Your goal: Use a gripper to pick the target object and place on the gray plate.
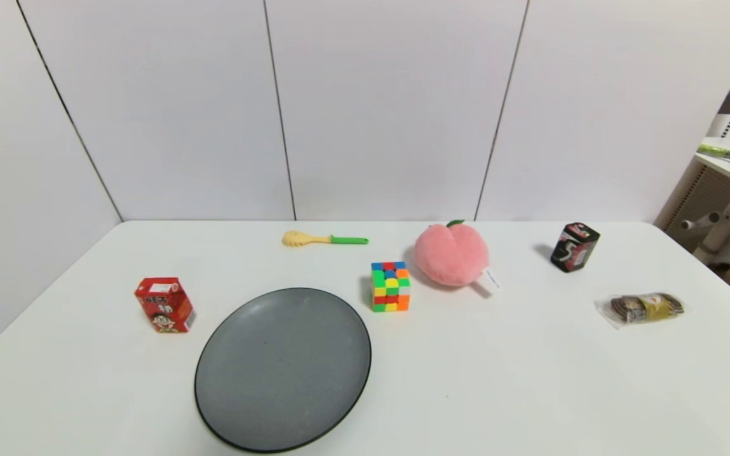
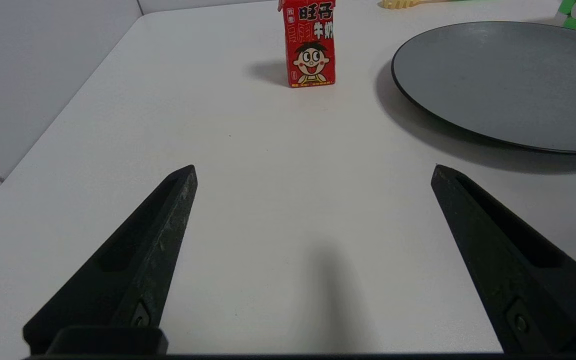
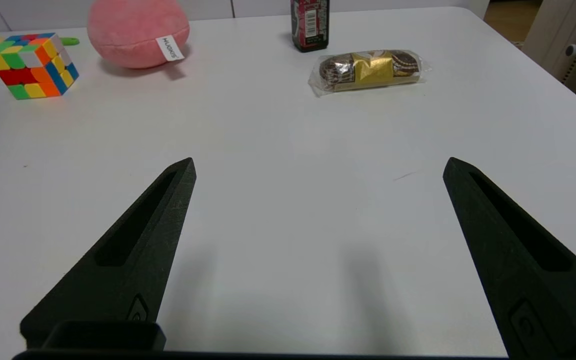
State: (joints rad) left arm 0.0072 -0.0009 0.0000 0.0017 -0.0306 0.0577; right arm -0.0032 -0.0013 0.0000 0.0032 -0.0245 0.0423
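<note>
The toy pasta spoon (image 1: 324,239) lies flat near the table's back edge, its pale yellow head to the left and its green handle to the right; its head also shows in the left wrist view (image 2: 400,4). The gray plate (image 1: 283,367) sits at the front, left of centre, empty; it also shows in the left wrist view (image 2: 508,80). My left gripper (image 2: 313,170) is open and empty over bare table near the front left. My right gripper (image 3: 318,165) is open and empty over bare table near the front right. Neither gripper shows in the head view.
A red milk carton (image 1: 164,304) stands left of the plate. A colour cube (image 1: 390,286) and a pink plush peach (image 1: 452,253) sit right of the spoon. A black box (image 1: 574,247) and a wrapped snack (image 1: 645,307) are at the right.
</note>
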